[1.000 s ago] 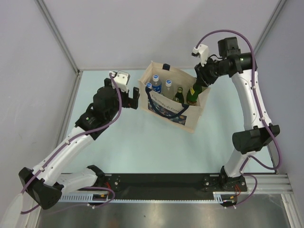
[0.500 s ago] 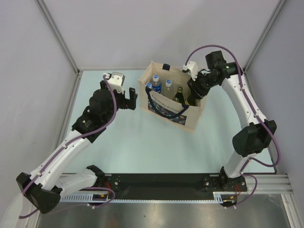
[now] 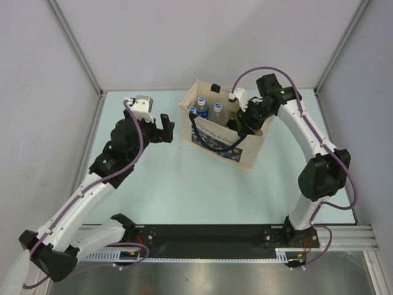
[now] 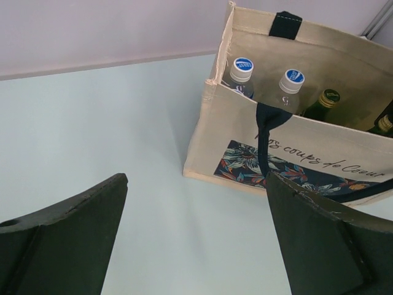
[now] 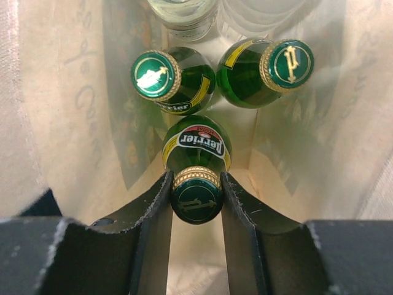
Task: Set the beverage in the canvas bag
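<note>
Pale teal surface (image 3: 184,178), grey walls around. Green bottle (image 5: 196,161) is now down inside the canvas bag (image 3: 221,142), at its right end. A second ago it was only at the bag's mouth, with the arm higher and further right. The right arm has since swung in and dipped, so its wrist now sits over the opening. Right gripper (image 5: 195,184) pinches the bottle's neck just under the gold cap, one finger on each side.

Judgement: lowering looks nearly done, with release and retreat left. Two other green bottles (image 5: 164,77) stand upright just beyond it, close but with a sliver of gap. Clear bottles with blue caps (image 4: 242,67) fill the bag's left end.

Left gripper (image 4: 196,203) is spread wide and empty. It has drifted slightly away from the bag and hangs just left of it, not touching.

Hard to tell:
- The bottle's base and the bag floor are hidden, so I can't say whether it is resting or hanging.
- In the top view the right fingers and the bottle are masked by the wrist and bag rim.
- The gripper body blocks the lower edge of the right wrist view.
- In the left wrist view the bag's right end is cut off.
</note>
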Controlling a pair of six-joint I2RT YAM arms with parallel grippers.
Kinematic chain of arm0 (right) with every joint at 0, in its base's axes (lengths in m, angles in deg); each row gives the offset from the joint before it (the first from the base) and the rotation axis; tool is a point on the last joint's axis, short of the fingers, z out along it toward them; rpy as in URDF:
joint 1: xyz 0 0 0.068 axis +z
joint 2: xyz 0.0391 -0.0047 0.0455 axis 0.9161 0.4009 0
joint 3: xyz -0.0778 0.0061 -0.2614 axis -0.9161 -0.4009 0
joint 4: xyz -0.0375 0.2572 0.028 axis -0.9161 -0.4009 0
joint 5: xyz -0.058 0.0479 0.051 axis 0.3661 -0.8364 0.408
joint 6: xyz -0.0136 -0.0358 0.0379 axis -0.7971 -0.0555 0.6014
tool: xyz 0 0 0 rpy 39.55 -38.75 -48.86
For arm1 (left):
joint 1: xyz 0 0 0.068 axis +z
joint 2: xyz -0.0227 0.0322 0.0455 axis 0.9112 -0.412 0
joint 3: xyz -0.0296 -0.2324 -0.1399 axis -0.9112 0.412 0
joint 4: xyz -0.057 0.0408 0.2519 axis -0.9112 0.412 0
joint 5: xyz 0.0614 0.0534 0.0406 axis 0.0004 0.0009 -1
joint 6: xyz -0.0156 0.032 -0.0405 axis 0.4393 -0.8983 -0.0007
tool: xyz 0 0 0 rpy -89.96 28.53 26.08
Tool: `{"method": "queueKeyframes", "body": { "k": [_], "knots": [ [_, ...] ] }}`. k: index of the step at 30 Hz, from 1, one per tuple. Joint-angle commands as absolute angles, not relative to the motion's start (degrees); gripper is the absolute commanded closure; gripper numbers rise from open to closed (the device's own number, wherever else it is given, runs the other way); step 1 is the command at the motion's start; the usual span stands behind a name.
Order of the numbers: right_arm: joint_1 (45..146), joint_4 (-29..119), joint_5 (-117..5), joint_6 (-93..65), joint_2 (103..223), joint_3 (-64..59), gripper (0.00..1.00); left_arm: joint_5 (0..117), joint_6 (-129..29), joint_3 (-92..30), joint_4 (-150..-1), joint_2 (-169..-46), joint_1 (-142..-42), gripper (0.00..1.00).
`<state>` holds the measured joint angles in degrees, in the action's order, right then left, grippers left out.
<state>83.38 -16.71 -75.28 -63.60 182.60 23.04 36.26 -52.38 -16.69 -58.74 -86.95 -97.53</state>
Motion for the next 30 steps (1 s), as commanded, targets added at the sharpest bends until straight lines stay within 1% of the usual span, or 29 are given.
{"method": "queueKeyframes", "body": {
  "k": [1, 2, 3, 5, 7, 9, 15, 19, 20, 22, 23, 25, 27, 29, 30],
  "knots": [
    [83.94, -12.49, -74.99, -64.72, 180.77, 20.91, 0.74, 37.99, -49.73, -16.43, -60.50, -85.17, -96.26, 0.00],
    [84.03, -12.05, -74.73, -64.54, 180.60, 20.82, 0.72, 38.26, -49.47, -16.52, -60.50, -85.17, -95.91, 0.00],
    [83.85, -12.05, -74.55, -64.37, 180.51, 20.82, 0.67, 38.52, -49.38, -16.61, -60.59, -85.17, -95.73, 0.00],
    [84.03, -11.78, -74.55, -64.10, 180.07, 20.99, 0.62, 39.31, -49.03, -16.78, -60.50, -85.25, -95.21, 0.00],
    [84.03, -11.61, -74.64, -63.75, 179.81, 21.52, 0.53, 39.66, -49.03, -17.05, -60.50, -85.34, -95.03, 0.00],
    [84.03, -11.61, -74.82, -63.40, 179.54, 22.04, 0.48, 40.02, -49.03, -17.31, -60.32, -85.34, -94.85, 0.00],
    [84.12, -12.31, -75.96, -62.96, 178.49, 24.15, 0.43, 40.63, -48.77, -17.93, -60.06, -85.25, -94.41, 0.00],
    [83.94, -13.62, -76.31, -62.43, 177.70, 27.57, 0.42, 40.81, -48.41, -18.63, -59.88, -85.17, -94.15, 0.00],
    [83.77, -14.06, -76.40, -62.43, 177.43, 30.19, 0.41, 40.89, -47.80, -18.98, -59.62, -85.17, -93.97, 0.00],
    [82.89, -14.16, -75.79, -60.94, 176.47, 32.93, 0.37, 42.12, -46.75, -20.30, -59.10, -85.78, -93.01, 0.00],
    [82.02, -13.63, -75.61, -59.63, 176.03, 35.29, 0.31, 42.82, -45.09, -20.91, -58.83, -86.13, -92.48, 0.00],
    [78.69, -11.01, -75.78, -54.82, 174.45, 37.24, 0.23, 45.27, -43.06, -23.28, -57.61, -87.01, -90.47, 0.00],
    [75.78, -8.46, -75.78, -51.20, 172.00, 38.21, 0.03, 46.16, -40.34, -26.26, -56.64, -88.41, -89.06, 0.00],
    [70.60, -3.19, -72.81, -41.98, 170.41, 37.69, 0.00, 46.43, -37.53, -28.90, -54.27, -90.25, -87.03, 0.00],
    [68.49, -1.34, -70.71, -37.69, 169.62, 36.56, 0.00, 46.52, -36.73, -32.74, -52.95, -90.96, -86.51, 0.00]
  ]
}}
